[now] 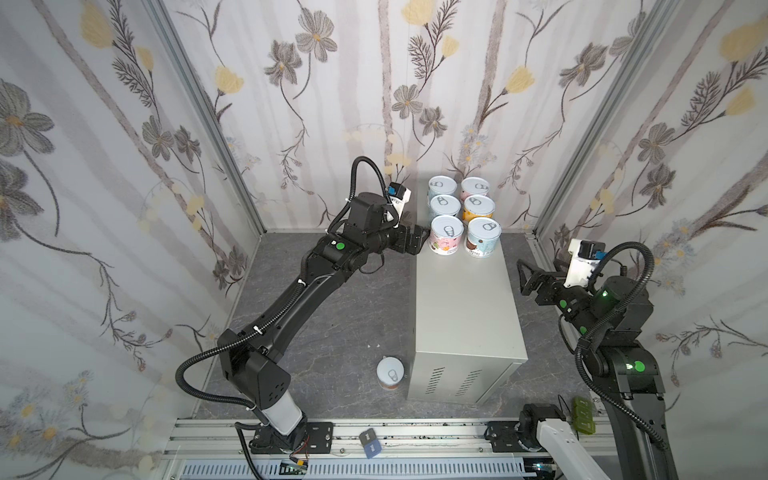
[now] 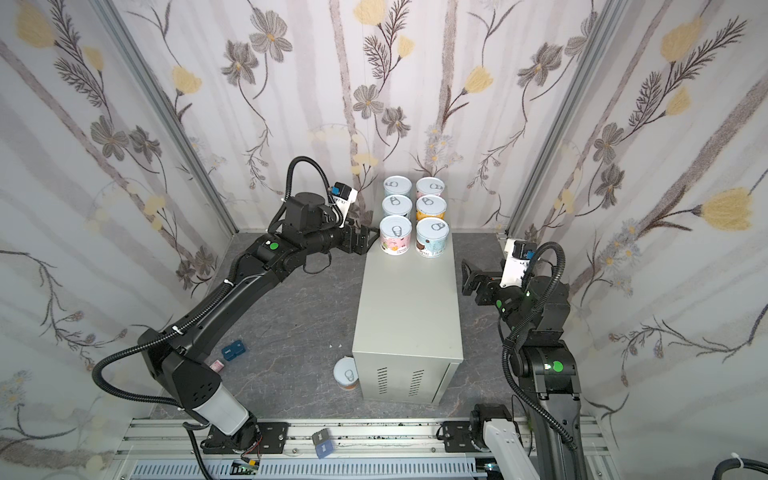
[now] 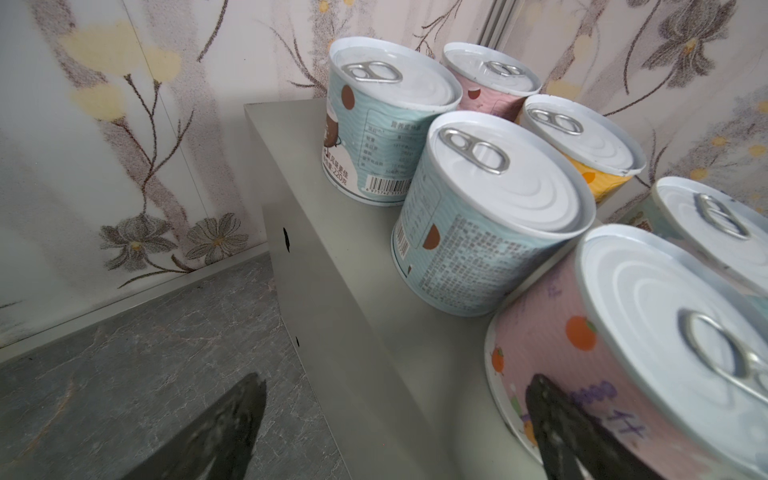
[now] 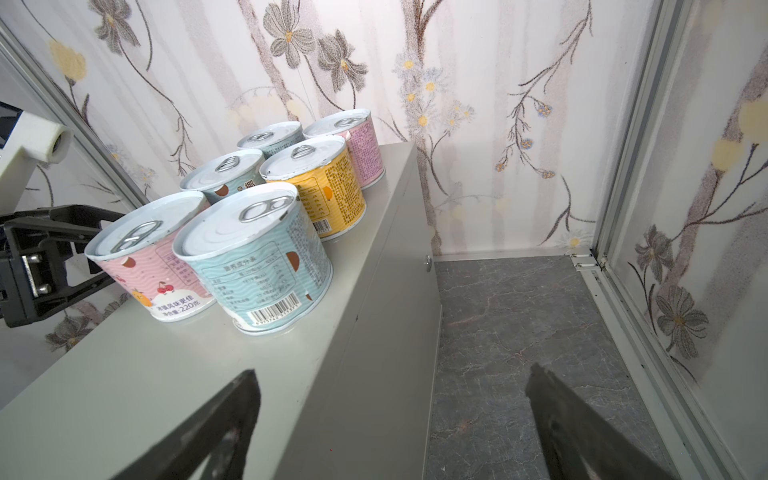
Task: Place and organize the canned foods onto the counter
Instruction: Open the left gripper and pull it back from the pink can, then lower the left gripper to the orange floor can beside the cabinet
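The left pincer [image 1: 422, 241] gapes empty just beside the pink can [image 1: 446, 243] on the tabletop [image 1: 461, 299]. The right pincer [image 1: 524, 277], also spread, hangs well apart.

From above, the lone can [image 1: 390, 372] on the floor [image 1: 332, 316] beside the worktop [image 1: 465, 299] shows little but its lid; its label is too small to read. In the left wrist view the nearest pink can [image 3: 623, 353] runs off the edge, and the left gripper [image 3: 397, 380] has blurred jaws.
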Robot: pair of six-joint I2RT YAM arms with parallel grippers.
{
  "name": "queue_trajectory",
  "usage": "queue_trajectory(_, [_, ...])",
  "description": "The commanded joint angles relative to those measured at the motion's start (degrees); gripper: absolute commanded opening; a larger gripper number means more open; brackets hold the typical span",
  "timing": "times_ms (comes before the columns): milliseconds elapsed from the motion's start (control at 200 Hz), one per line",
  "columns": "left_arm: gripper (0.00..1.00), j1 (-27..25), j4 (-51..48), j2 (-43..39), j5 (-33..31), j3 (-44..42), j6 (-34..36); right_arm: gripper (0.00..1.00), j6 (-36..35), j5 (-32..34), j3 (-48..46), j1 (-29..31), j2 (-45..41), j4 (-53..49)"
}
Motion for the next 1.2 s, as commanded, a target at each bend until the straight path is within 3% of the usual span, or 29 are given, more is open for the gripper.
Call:
queue_trajectory(0, [1.0,-0.11,1.08,0.01,0.98,0.46,-0.48,1.0,-0.77,0.38,-0.06,0.03,0.15,-0.26])
queue_trajectory(440, [1.0,-0.72,0.71,-0.3,1.25,0.55,-0.66,1.0,-0.96,0.46,-0.16,0.04,-0.12,-0.36])
queue_trajectory(759, [1.0,-0.86,-0.16,-1.41,-2.22,0.25,-0.23,1.0,-1.05,0.51,-0.15,0.09,-0.12,-0.4])
queue_trajectory(999, [1.0,-0.12,-2.36,-7.06,-6.4,-3.7,-0.74,1.0,-1.4,0.55,0.17,0.0,-0.03,-0.69])
queue_trajectory(1194, [1.0,-0.16,-5.72,-15.25,-8.99,-12.81,-2.46,1.0,-1.73,0.73,1.32,0.04,0.58,-1.26])
